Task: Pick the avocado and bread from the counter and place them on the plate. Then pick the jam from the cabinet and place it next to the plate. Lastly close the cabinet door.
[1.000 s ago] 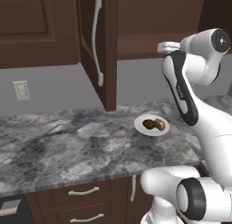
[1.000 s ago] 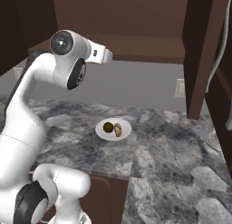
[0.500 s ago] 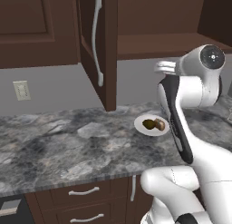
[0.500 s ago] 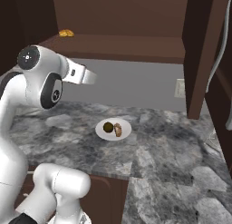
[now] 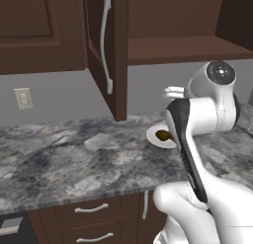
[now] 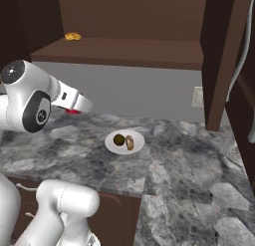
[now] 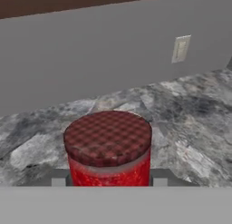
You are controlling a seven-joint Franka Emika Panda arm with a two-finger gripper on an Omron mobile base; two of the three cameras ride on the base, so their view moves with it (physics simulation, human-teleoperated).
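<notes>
The red jam jar with a checked lid (image 7: 108,148) sits between the pincer's (image 7: 108,181) fingers, above the grey marbled counter (image 6: 189,165). Off to the pincer's side lies the white round plate (image 6: 124,142), bearing the dark round avocado (image 6: 118,139) beside the brown bread piece (image 6: 130,142). Beyond stands the open dark wooden cabinet door (image 6: 221,56).

Grey wall (image 5: 64,92), marble counter (image 5: 74,159), dark drawers (image 5: 89,223)
</notes>
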